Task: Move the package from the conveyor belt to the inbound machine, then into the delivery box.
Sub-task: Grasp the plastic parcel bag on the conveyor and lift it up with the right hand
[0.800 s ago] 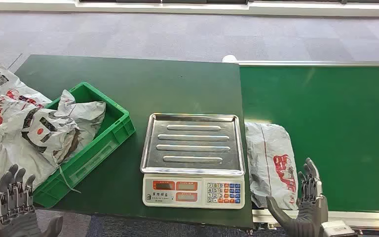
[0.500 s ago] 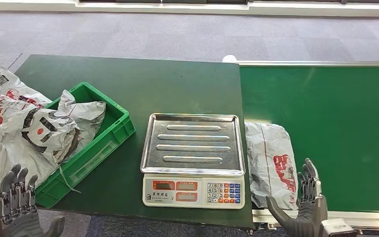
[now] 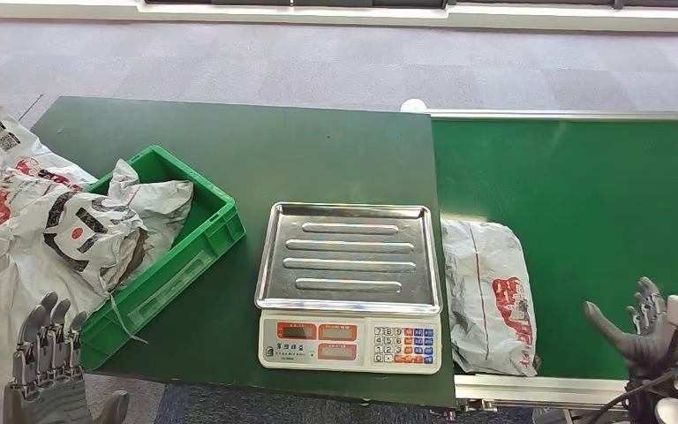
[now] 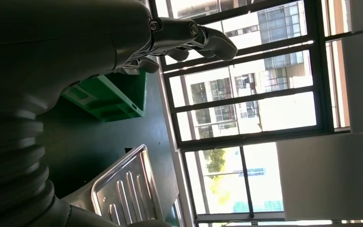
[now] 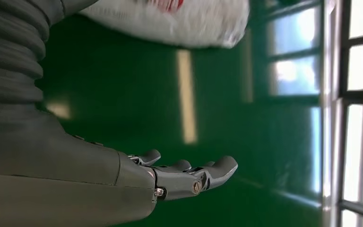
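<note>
A grey plastic package (image 3: 492,296) with a red print lies on the green conveyor belt (image 3: 583,194), right beside the scale; the right wrist view shows it as a pale bag (image 5: 179,19). The scale (image 3: 349,283) has a bare steel tray. A green delivery box (image 3: 172,256) at the left holds crumpled grey packages (image 3: 97,230). My right hand (image 3: 640,331) hovers open over the belt's near edge, well right of the package, fingers (image 5: 194,177) spread and holding nothing. My left hand (image 3: 48,362) is open at the lower left, near the box's front corner.
More grey packages (image 3: 4,185) are piled left of the box, hanging over the dark green table (image 3: 318,150). The belt's metal rim (image 3: 538,389) runs along the near edge. Grey carpet lies beyond the table. Windows appear in both wrist views.
My right hand has swung right, away from the package's near end to the belt's right side. The left hand has moved slightly. The camera has shifted a little.
</note>
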You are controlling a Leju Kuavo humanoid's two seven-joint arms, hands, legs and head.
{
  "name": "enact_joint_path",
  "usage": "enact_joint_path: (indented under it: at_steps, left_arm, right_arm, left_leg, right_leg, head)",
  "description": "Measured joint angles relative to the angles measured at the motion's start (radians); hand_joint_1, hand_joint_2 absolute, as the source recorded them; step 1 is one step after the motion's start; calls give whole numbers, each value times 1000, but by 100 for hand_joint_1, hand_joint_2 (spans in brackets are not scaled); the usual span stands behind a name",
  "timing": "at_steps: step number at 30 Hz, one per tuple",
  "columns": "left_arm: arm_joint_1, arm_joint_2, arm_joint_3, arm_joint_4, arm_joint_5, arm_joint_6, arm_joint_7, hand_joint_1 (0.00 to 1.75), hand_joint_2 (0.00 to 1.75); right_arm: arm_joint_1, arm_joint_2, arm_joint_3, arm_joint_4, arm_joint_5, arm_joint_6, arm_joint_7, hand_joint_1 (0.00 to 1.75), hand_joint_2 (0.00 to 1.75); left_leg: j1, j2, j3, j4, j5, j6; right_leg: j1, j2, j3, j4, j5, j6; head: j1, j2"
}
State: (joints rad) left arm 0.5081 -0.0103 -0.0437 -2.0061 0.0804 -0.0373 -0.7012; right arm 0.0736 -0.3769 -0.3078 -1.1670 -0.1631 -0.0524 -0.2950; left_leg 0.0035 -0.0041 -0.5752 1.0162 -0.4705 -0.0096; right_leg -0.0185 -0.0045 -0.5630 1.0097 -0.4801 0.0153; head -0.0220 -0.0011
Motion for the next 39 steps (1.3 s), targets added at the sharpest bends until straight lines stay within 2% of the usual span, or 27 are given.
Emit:
enact_joint_path:
  at_steps: [2,5,13,25,29,33,39]
  left_arm:
    - [-10,-6,0,10,-5,-18,0,0,175]
    - [-25,-10,-1,28,-8,-33,0,0,175]
    - [-41,-11,-1,57,-6,-43,0,0,175]
    - [-53,-11,-1,79,-9,-49,0,0,175]
    - [-60,-10,-2,86,-9,-62,0,0,175]
    - [-82,-5,-11,102,-10,-73,0,0,175]
    - [-118,9,-36,128,-8,-79,0,0,175]
  right_arm:
    - [-32,-9,-81,135,6,26,-21,0,175]
    - [-58,-15,-163,258,26,41,-44,0,175]
    - [-78,-14,-239,353,57,49,-21,0,175]
    - [-94,-13,-241,406,82,71,7,0,175]
    - [-123,-12,-233,434,141,119,27,0,175]
    - [-189,2,-170,474,197,131,12,0,175]
    - [-280,49,-72,483,196,64,34,0,175]
  left_leg:
    - [0,-1,-1,0,0,0]
    - [0,-1,-2,0,0,0]
    - [0,0,-2,-1,-1,0]
    - [0,0,-2,0,-1,0]
    - [0,1,-4,-1,-1,-1]
    - [0,10,-6,-1,-4,-1]
    - [0,11,0,-1,2,0]
  right_leg:
    - [0,-1,0,0,0,0]
    - [0,-1,0,0,0,0]
    - [1,0,-1,0,-1,0]
    - [0,1,-1,0,-1,0]
    - [1,2,0,0,-1,0]
    - [2,10,0,0,0,-1]
    - [2,10,-1,0,3,0]
  head:
    - [0,0]
    - [0,0]
    - [0,0]
    - [0,0]
    - [0,0]
    - [0,0]
    - [0,0]
